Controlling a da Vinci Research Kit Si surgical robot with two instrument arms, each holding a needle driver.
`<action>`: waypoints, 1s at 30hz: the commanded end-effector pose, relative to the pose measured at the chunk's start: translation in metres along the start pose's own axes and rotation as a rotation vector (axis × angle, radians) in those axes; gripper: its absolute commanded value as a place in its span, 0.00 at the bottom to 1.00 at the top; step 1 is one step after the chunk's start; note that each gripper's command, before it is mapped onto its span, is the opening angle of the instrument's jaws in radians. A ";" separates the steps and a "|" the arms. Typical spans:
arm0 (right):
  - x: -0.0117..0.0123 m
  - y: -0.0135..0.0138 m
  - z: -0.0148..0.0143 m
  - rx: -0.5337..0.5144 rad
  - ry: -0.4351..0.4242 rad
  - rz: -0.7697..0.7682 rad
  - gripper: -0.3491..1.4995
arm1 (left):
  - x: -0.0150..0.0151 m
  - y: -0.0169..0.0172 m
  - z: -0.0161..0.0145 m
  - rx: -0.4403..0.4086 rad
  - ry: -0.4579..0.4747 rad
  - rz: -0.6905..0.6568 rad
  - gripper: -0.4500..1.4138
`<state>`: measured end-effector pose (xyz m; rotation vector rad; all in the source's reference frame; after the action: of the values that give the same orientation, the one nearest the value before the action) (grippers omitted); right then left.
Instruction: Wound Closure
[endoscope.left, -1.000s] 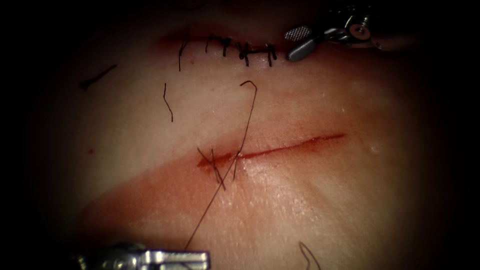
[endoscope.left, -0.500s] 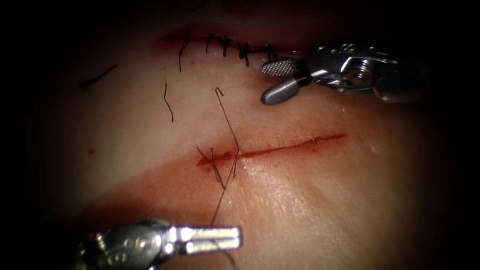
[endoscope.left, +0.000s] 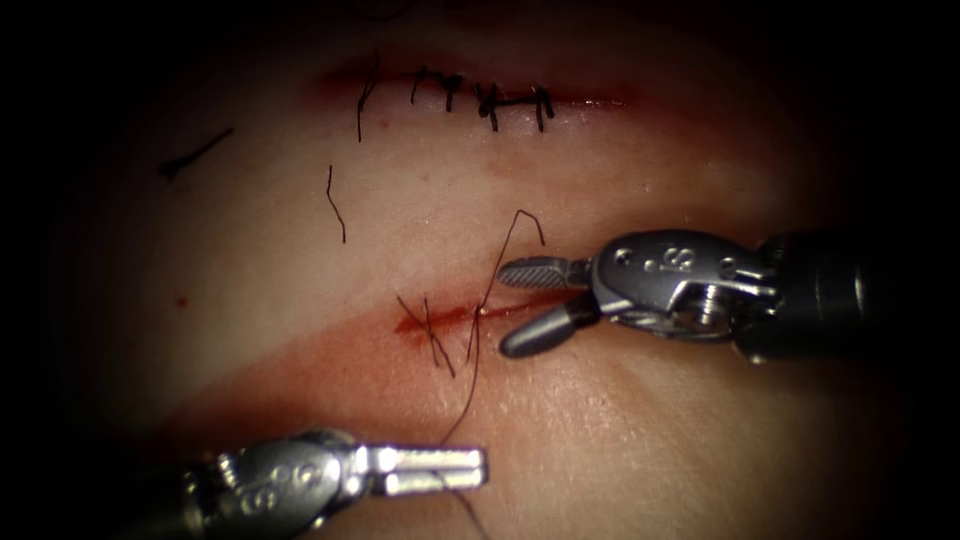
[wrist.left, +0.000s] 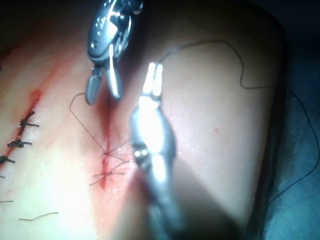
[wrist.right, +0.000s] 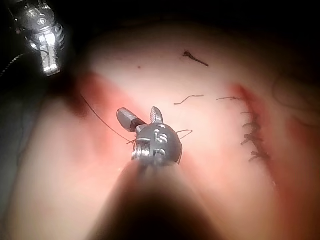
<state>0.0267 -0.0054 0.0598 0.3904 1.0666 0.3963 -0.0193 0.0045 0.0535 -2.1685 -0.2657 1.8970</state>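
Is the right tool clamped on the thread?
No: in the endoscope view the right tool has its jaws spread, the thread passing just beside them, ungripped.

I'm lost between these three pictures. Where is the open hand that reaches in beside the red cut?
Endoscope view: right hand, open, right of the knot.
Left wrist view: same hand, beyond the left hand.
Right wrist view, seen from behind.
Shared landmark: the stitched cut.
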 end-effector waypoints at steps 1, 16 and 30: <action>-0.0005 0.0004 0.0015 0.001 0.001 0.003 0.76 | -0.0010 0.0002 0.0005 -0.004 -0.001 -0.008 0.00; -0.0067 0.0015 0.0120 0.016 0.021 0.009 0.73 | -0.0014 -0.0029 -0.0005 0.005 -0.009 -0.022 0.00; -0.0099 -0.0016 0.0120 0.038 0.049 0.017 0.69 | -0.0087 -0.0102 -0.0010 0.038 -0.021 -0.073 0.00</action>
<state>0.0330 -0.0124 0.0711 0.4189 1.1285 0.4024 -0.0187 0.0122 0.0650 -2.0830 -0.3010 1.8738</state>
